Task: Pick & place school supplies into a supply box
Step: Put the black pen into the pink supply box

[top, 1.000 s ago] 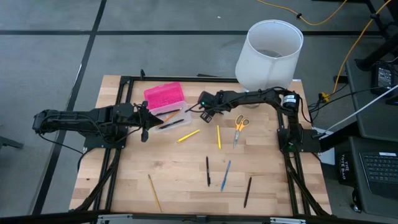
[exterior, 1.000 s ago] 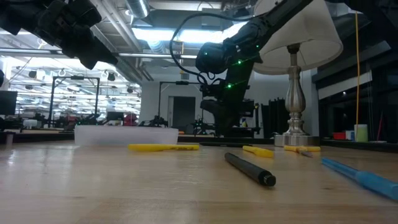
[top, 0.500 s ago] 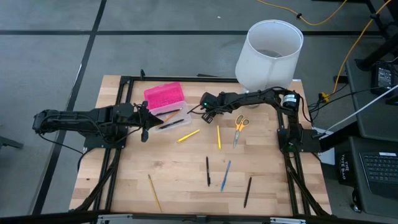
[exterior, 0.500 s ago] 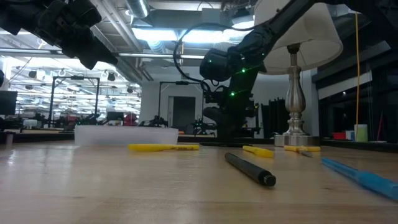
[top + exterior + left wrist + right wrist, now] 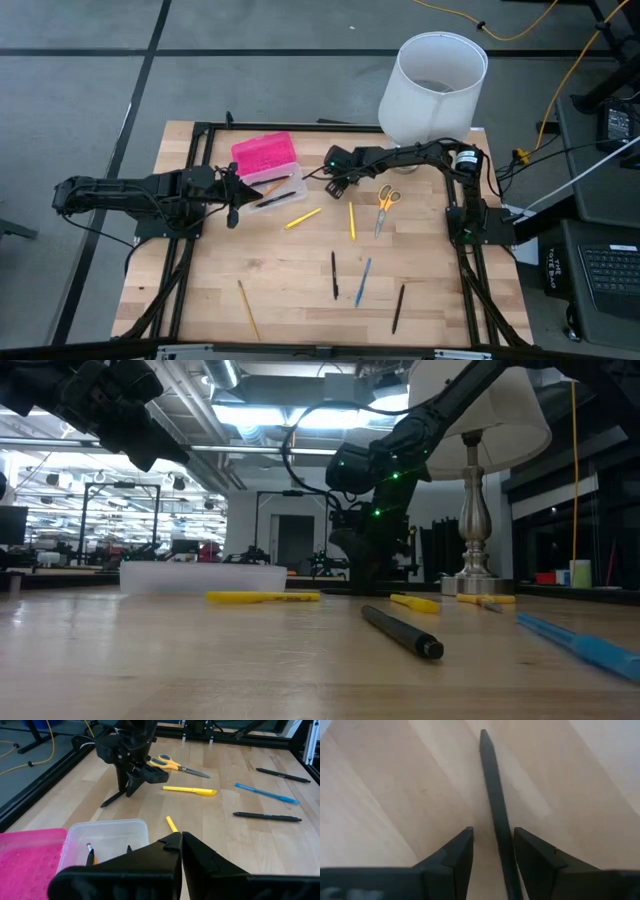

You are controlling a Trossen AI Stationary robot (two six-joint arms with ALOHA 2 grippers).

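Right claw [image 5: 334, 183] is partly open over a thin black pen [image 5: 496, 810] lying on the wooden tabletop [image 5: 300, 270], nothing gripped. Since a second ago it has been shifted slightly away from the clear plastic box with hot-pink lid [image 5: 268, 165]; a fresh pick seems lined up. Left claw [image 5: 232, 212] is held clenched, empty, beside the box.

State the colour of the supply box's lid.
Hot pink; the lid lies beside the clear base, shown best in the high view.
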